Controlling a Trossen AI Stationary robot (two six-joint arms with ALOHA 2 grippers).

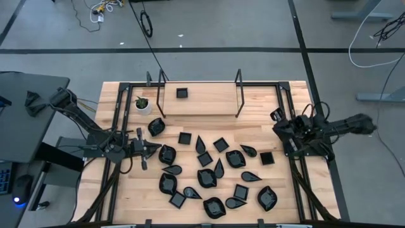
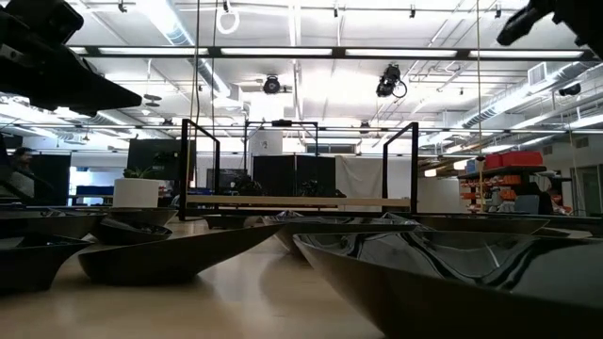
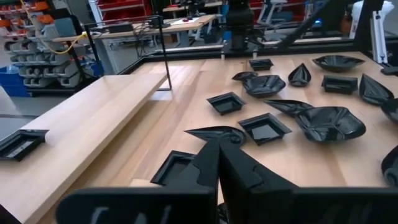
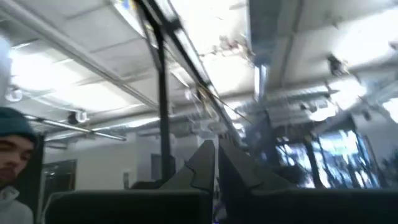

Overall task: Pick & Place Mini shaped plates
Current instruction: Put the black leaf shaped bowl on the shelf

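Several glossy black mini plates [image 1: 215,171], square, teardrop and rounded, lie scattered on the wooden table. One square plate [image 1: 182,93] sits on the raised wooden shelf [image 3: 93,118]. My left gripper [image 1: 154,149] is shut, well above the table's left part beside a rounded plate [image 1: 167,154]. In the left wrist view its fingertips [image 3: 217,149] stand over a teardrop plate [image 3: 217,133] and a square plate [image 3: 176,167]. My right gripper [image 1: 277,119] is shut at the table's right edge. In its wrist view the gripper [image 4: 216,152] points up at the ceiling, holding nothing.
A small white pot with a green plant [image 1: 143,103] stands at the shelf's left end. Black frame posts [image 1: 239,95] rise around the shelf. Plates [image 2: 188,250] lie right in front of the low camera. A person [image 4: 12,155] shows beyond the table in the right wrist view.
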